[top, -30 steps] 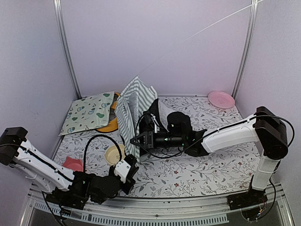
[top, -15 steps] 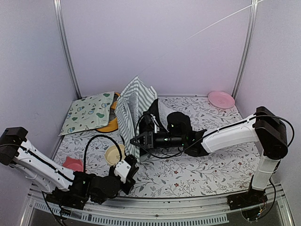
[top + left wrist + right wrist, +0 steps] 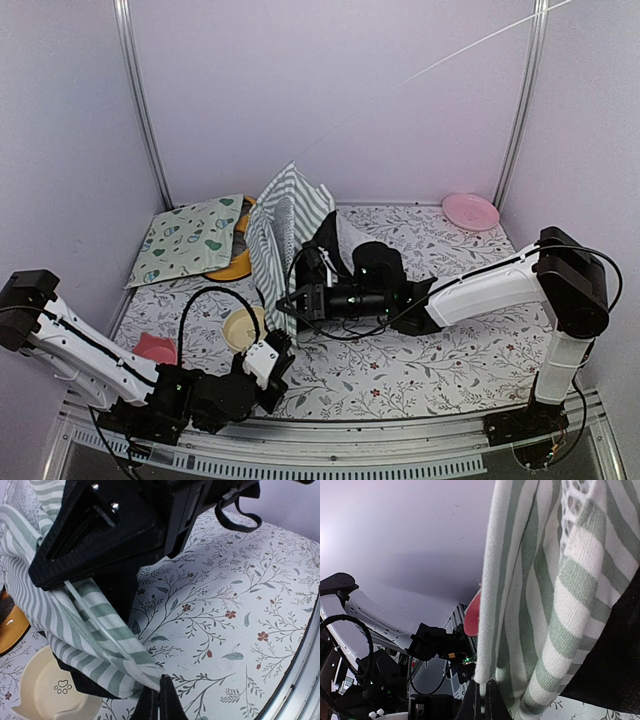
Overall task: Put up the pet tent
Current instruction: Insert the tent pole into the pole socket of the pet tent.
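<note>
The pet tent (image 3: 285, 225) is a heap of grey-green and white striped fabric, half raised at the back left of the table. It fills the left of the left wrist view (image 3: 75, 625) and the right of the right wrist view (image 3: 560, 605). My right gripper (image 3: 282, 300) reaches in from the right, low at the tent's near edge, and is shut (image 3: 483, 700) on a thin white pole (image 3: 482, 693) in a fabric sleeve. A long pole (image 3: 430, 65) slants up to the back right. My left gripper (image 3: 282, 346) is shut (image 3: 160, 700), its tip touching the tent's bottom corner.
A cream mat (image 3: 190, 240) with teal shapes leans at the back left over an orange plate (image 3: 232, 268). A cream paw-print bowl (image 3: 243, 328) (image 3: 50, 695) sits beside the left gripper, with a red dish (image 3: 157, 348) to its left. A pink plate (image 3: 470, 211) lies back right. Black fabric (image 3: 378, 258) lies under the right arm.
The right arm has barely moved, with the pole in its grip. The left arm has not moved.
</note>
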